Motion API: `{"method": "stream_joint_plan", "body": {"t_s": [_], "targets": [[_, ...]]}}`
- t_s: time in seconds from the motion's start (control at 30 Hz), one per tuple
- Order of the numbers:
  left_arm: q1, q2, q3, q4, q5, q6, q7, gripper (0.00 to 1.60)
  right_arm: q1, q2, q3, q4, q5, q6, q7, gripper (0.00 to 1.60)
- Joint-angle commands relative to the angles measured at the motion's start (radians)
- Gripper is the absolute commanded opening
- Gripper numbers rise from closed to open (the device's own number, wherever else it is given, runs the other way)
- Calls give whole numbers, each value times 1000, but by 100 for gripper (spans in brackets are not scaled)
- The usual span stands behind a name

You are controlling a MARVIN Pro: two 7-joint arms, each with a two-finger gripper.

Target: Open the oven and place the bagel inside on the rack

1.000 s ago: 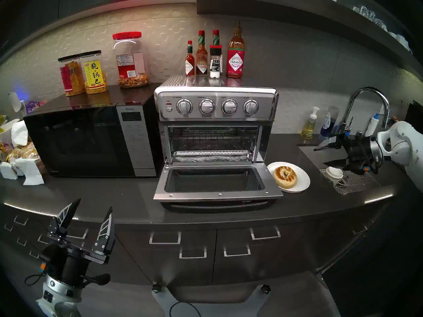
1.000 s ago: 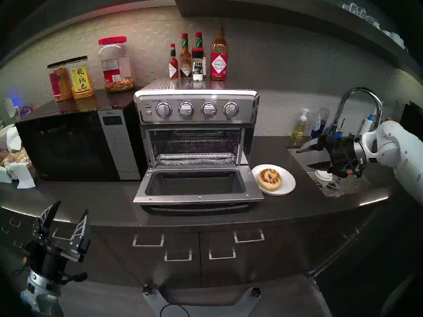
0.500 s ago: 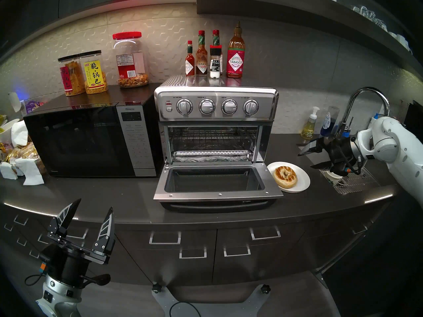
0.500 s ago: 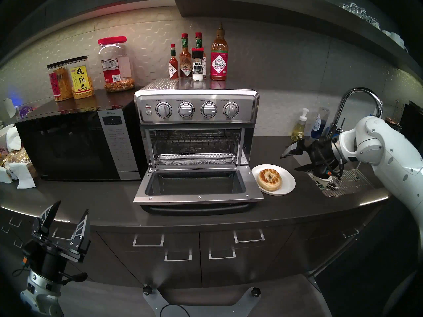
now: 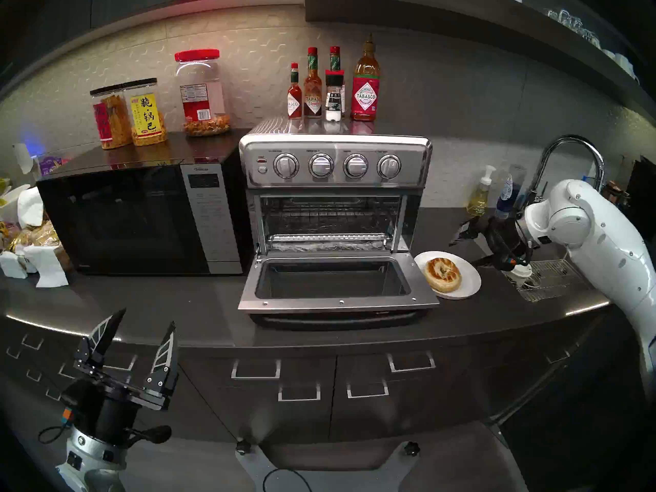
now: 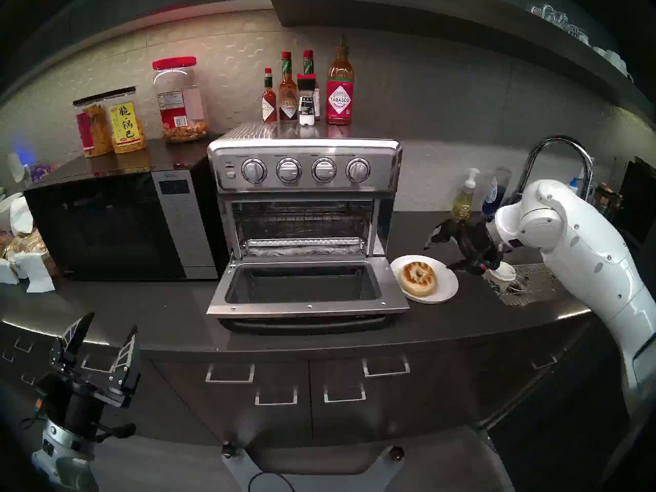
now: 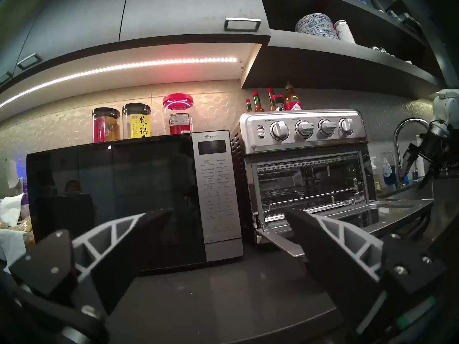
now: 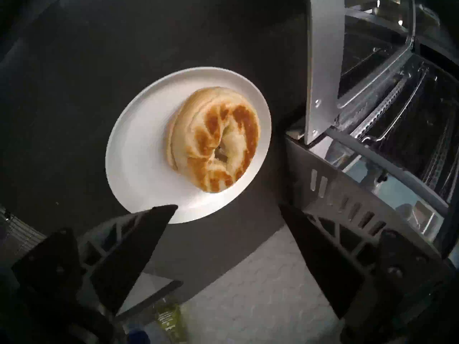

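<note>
At right of frame we see our right gripper (image 5: 468, 247) spread wide, empty, beside the bagel (image 5: 443, 274) on its plate (image 5: 470, 280); oven (image 5: 335, 196) door down

Oven (image 5: 335, 196) mouth unobstructed above its lowered door (image 5: 333, 283).

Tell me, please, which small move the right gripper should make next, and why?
Probably lower the right gripper onto the bagel. The oven door is down, the rack is bare, the bagel lies on the white plate, and the jaws stand open, beside the plate.
</note>
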Motion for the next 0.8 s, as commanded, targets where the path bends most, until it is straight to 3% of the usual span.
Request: {"method": "stream_joint_plan", "body": {"t_s": [0.0, 0.17, 0.4, 0.57, 0.77], "targets": [[6, -3, -2, -26, -2, -3, 0, 160, 129, -55, -23, 35, 56, -17, 155, 160], [7, -3, -2, -27, -2, -3, 0, 160, 140, -27, 1, 30, 142, -30, 205, 160], [7, -3, -2, -27, -2, -3, 0, 160, 142, 79, -6, -7, 249, -58, 212, 160], [8, -3, -2, -28, -2, -2, 0, 160, 127, 133, -67, -14, 280, -67, 181, 160], [10, -4, -2, -30, -2, -2, 1, 160, 137, 153, -153, -20, 290, -61, 165, 160]]}}
